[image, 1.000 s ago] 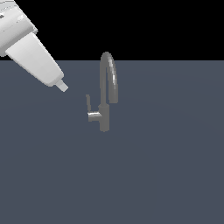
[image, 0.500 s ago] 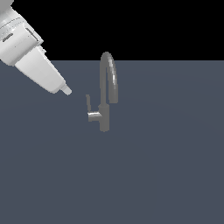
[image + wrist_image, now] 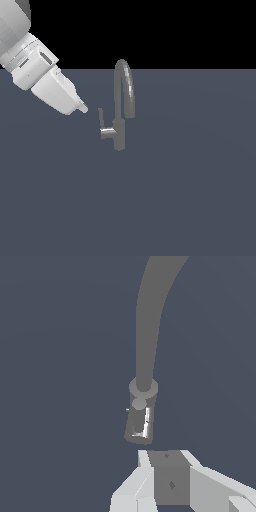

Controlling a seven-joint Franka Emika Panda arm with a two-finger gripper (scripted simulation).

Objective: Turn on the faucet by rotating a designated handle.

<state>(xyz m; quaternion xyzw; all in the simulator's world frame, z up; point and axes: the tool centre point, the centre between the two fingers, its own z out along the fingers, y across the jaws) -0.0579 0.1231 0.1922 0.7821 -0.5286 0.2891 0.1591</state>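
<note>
One gripper (image 3: 82, 108) near handle (image 3: 100, 119), apart; jaw gap hidden, can't tell; faucet (image 3: 121, 107) spout partly cropped at wrist.

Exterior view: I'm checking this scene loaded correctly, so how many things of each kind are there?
Faucet: 1
Handle on the faucet: 1
Robot arm with its tool: 1
Grey surface: 1
Total: 4

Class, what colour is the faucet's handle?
Matte grey, like the faucet; the handle shows best in the exterior view.
</note>
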